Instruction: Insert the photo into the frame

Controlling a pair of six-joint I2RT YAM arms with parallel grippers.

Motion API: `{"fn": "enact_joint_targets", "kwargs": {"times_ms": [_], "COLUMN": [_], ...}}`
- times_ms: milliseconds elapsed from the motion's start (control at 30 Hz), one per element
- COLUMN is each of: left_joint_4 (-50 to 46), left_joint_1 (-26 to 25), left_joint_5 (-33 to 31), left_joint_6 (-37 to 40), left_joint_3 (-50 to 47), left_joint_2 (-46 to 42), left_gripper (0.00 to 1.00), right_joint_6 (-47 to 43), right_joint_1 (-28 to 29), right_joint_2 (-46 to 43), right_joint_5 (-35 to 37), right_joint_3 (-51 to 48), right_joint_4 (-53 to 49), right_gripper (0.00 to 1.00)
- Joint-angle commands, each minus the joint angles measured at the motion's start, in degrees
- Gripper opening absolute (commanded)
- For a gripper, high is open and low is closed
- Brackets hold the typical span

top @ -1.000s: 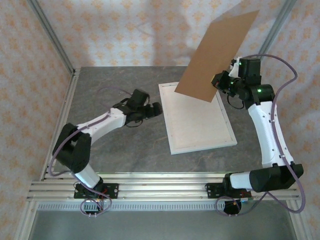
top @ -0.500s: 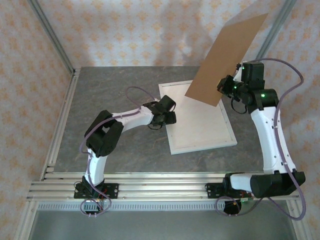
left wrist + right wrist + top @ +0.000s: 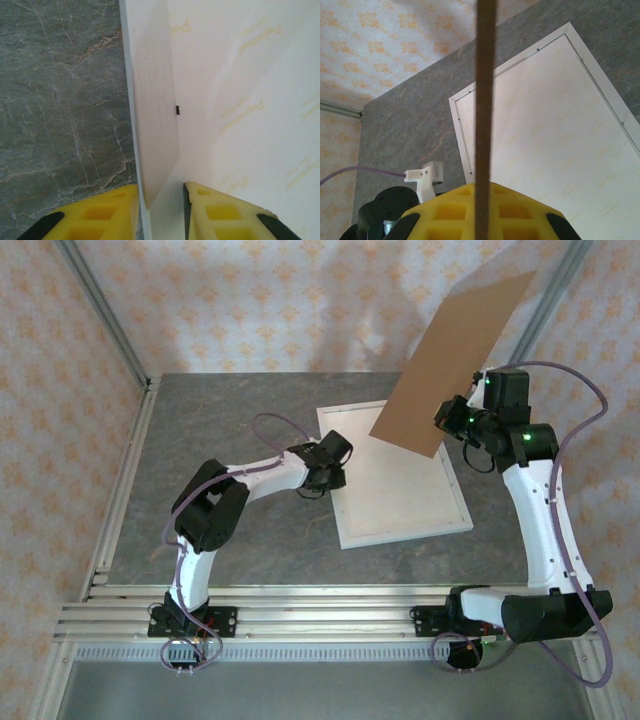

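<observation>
Our left gripper (image 3: 160,192) straddles the left rail of the frame (image 3: 410,536), which lies flat with a cream lettered sheet (image 3: 395,485) inside it. Whether its 2 fingers pinch yet, we cannot tell. Our right gripper (image 3: 447,420) clamps the backing board (image 3: 455,360), tilted above the frame's far right corner. A skewed squeeze could drag the frame, and the board could slip.

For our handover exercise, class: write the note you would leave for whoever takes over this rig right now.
Left gripper: fingers either side of the frame's left rail; grip unclear.
Right gripper: shut on the brown board, held tilted above the frame.
Frame flat on the table, pale sheet inside; no blue photo face shows.
Done: board lifted clear.
Left: confirm the photo is in, probably refit the board.
</observation>
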Motion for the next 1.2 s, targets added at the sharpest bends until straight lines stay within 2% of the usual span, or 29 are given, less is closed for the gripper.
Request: {"fn": "enact_joint_targets", "kwargs": {"times_ms": [0,233,433,600,767,900,967,1167], "left_joint_4": [-2.73,-3.24,-5.14,-5.95,-5.22,-1.64,2.08,11.2], "left_joint_1": [3.04,9.85,15.42,20.53,26.48,29.95,30.46,30.47], "left_joint_5": [-2.31,-2.17,-1.79,2.34,6.26,13.81,17.39,21.83], "left_joint_6": [1.36,5.0,9.59,11.6,12.06,9.6,7.63,2.38], "left_joint_3": [-2.65,-8.61,-11.44,-12.58,-12.94,-14.85,-16.85,-21.58], "left_joint_2": [-1.51,-6.64,-11.08,-16.81,-22.88,-22.64,-21.77,-19.88], "left_gripper": [0.28,0.28,0.3,0.46,0.67,0.79,0.83,0.89], "right_joint_6": [-0.71,-0.66,-0.18,0.76,2.56,3.91,3.7,1.77], "right_joint_1": [-0.21,-0.16,-0.16,0.81,4.97,8.28,9.1,9.24], "right_joint_2": [-0.01,0.56,0.99,1.15,1.33,2.53,3.21,5.12], "right_joint_5": [-3.52,-14.35,-28.34,-35.69,-35.74,-36.82,-37.43,-38.89], "right_joint_3": [-0.29,-2.71,-7.57,-13.36,-18.41,-22.73,-24.32,-27.58], "right_joint_4": [7.45,8.94,13.23,17.47,21.22,25.13,26.43,28.06], "right_gripper": [0.0,0.0,0.0,0.0,0.0,0.0,0.0,0.0]}}
